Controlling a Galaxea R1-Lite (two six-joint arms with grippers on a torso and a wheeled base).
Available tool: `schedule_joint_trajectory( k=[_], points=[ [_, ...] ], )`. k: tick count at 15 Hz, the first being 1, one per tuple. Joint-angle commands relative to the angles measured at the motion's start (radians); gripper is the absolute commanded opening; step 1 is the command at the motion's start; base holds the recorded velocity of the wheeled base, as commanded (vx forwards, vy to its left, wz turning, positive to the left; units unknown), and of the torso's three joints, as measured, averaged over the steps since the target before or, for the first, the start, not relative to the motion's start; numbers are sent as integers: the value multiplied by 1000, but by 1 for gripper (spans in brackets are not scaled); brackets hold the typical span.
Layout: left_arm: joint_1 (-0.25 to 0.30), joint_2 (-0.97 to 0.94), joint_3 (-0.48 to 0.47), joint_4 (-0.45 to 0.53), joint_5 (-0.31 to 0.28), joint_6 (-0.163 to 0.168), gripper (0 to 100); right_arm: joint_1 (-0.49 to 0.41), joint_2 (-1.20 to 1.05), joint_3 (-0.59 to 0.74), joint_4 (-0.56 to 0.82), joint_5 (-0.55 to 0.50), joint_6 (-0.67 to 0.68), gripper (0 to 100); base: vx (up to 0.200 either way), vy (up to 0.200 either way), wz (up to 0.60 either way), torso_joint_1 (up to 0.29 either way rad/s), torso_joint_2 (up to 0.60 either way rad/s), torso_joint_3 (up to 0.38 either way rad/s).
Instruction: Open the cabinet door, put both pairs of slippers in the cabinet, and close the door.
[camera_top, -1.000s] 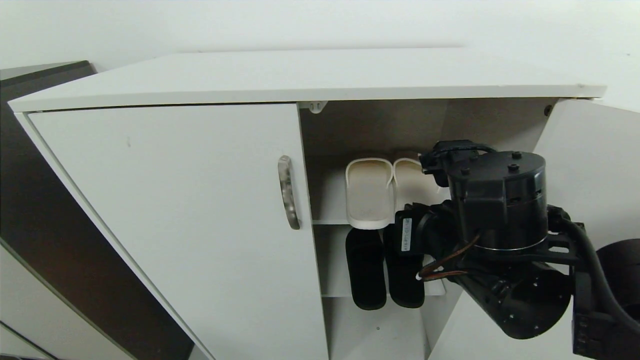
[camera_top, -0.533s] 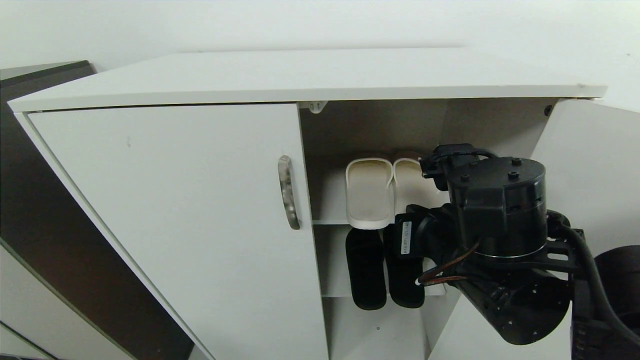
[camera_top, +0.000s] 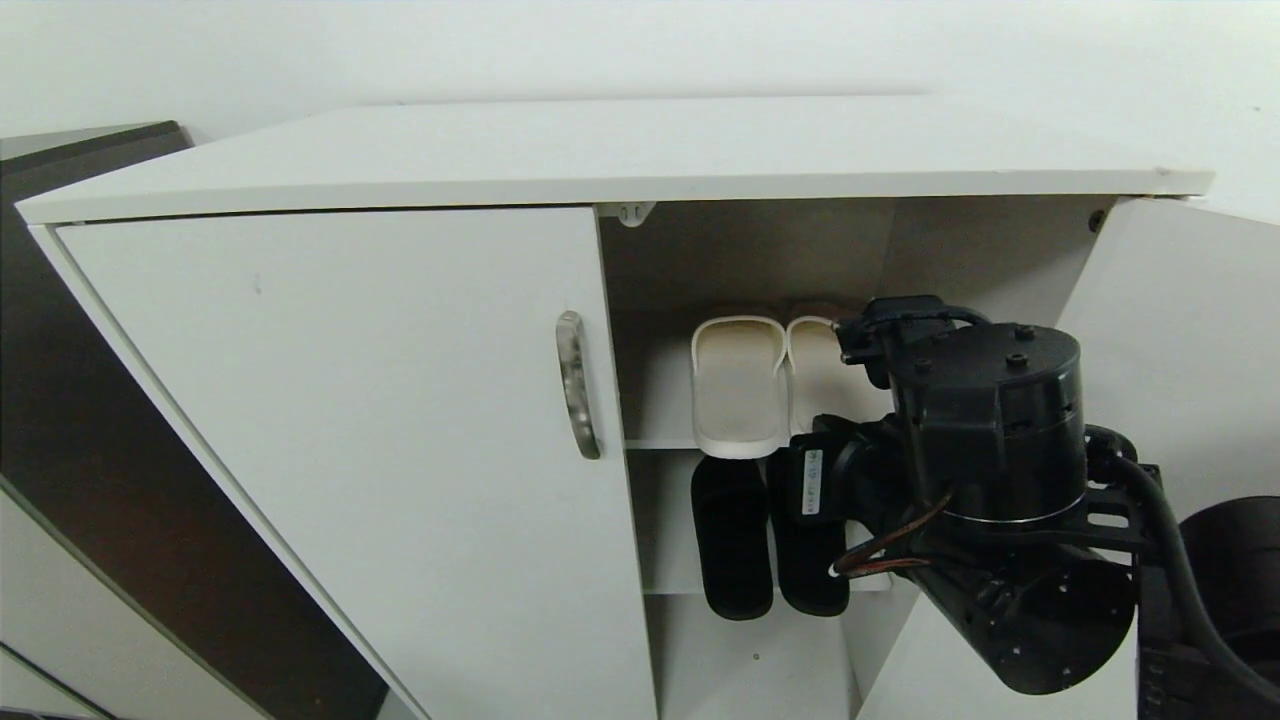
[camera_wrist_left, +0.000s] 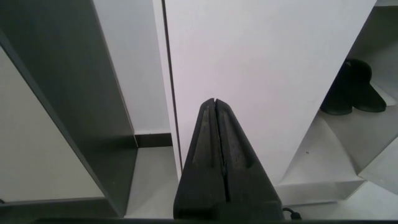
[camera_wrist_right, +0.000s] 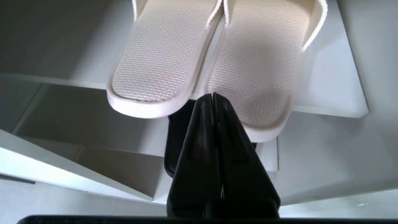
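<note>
Right arm (camera_top: 985, 400) has sunk a touch; my right gripper (camera_wrist_right: 214, 102) is pinched together, empty. Textured white slippers (camera_wrist_right: 205, 56) lie paired on the shelf (camera_wrist_right: 336, 93) just beyond its tips, black slippers (camera_wrist_right: 176, 140) beneath.

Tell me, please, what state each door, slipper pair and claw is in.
Left cabinet door: shut.
Right cabinet door: open.
White slippers: on the upper shelf.
Black slippers: on the lower shelf.
Left claw: shut, empty.
Right claw: shut, empty.
</note>
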Motion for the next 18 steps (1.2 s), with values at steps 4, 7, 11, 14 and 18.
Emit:
schedule_joint_trajectory(
  k=[4,7,11,14,18],
  points=[
    [-1,1,0,0,0,0,0,-2,4,11,0,-1,-2,0,-200,0,0,4,1,2],
    [-1,1,0,0,0,0,0,-10,4,19,0,-1,-3,0,-200,0,0,1,2,1],
    [0,1,0,0,-3,0,0,-11,1,34,0,-1,-5,0,-200,0,0,0,-1,0],
    [-1,1,0,0,-3,0,0,-13,-3,34,0,-1,-5,0,-200,0,0,1,2,6],
    [0,1,0,0,-3,0,0,-25,-3,42,0,4,-5,0,-200,0,0,4,1,2]
  ],
)
